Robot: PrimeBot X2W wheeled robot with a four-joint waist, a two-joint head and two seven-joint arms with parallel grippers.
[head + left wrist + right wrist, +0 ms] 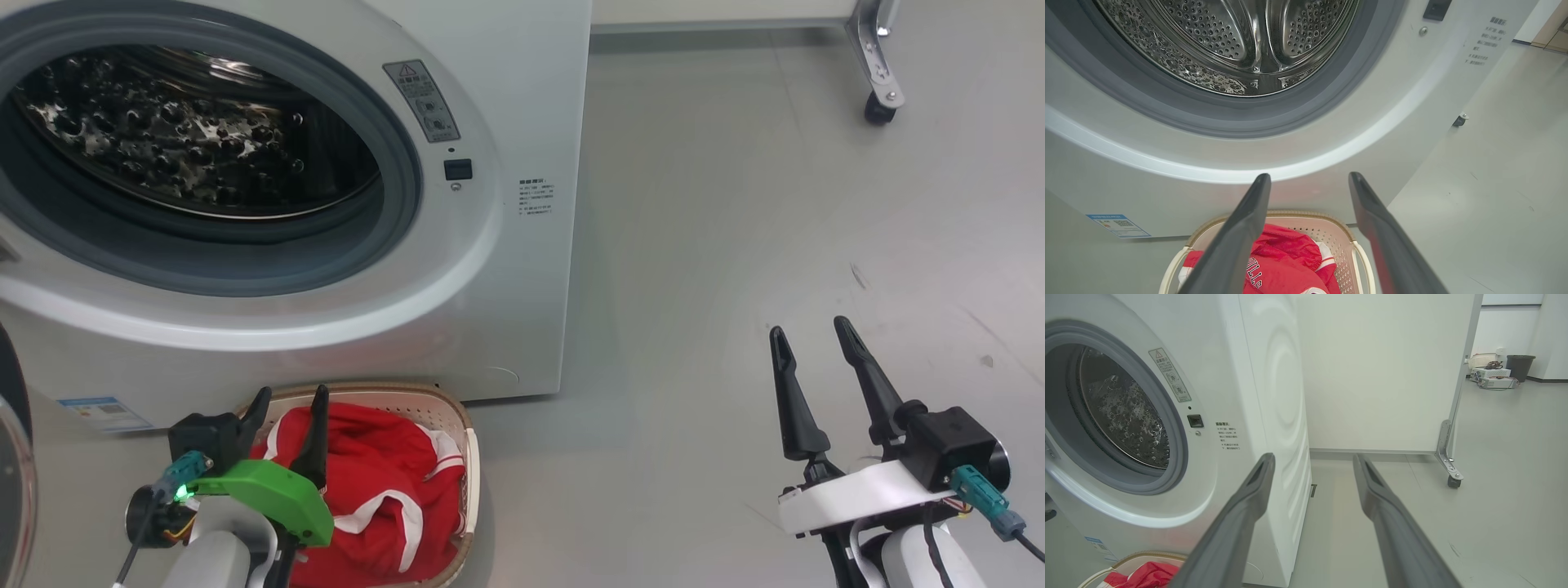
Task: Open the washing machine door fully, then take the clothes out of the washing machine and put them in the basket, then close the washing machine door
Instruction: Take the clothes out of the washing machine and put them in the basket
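Observation:
The washing machine point(490, 269) stands at the upper left with its steel drum point(1241, 41) showing bare metal inside the grey gasket. A sliver of the washing machine door point(11, 465) shows at the far left edge, swung open. On the floor in front of the machine sits the basket point(461, 425), with the red, white-striped clothes point(384, 490) piled in it. My left gripper point(291, 396) hangs open just above the clothes point(1290, 253), holding nothing. My right gripper point(809, 328) is open and empty over bare floor, well to the right of the machine. The right wrist view catches the basket rim point(1147, 555).
A white partition on a metal foot with a caster point(880, 106) stands behind and right of the machine. Grey floor spreads to the right. Far off in the right wrist view are a dark bin point(1519, 367) and some boxes.

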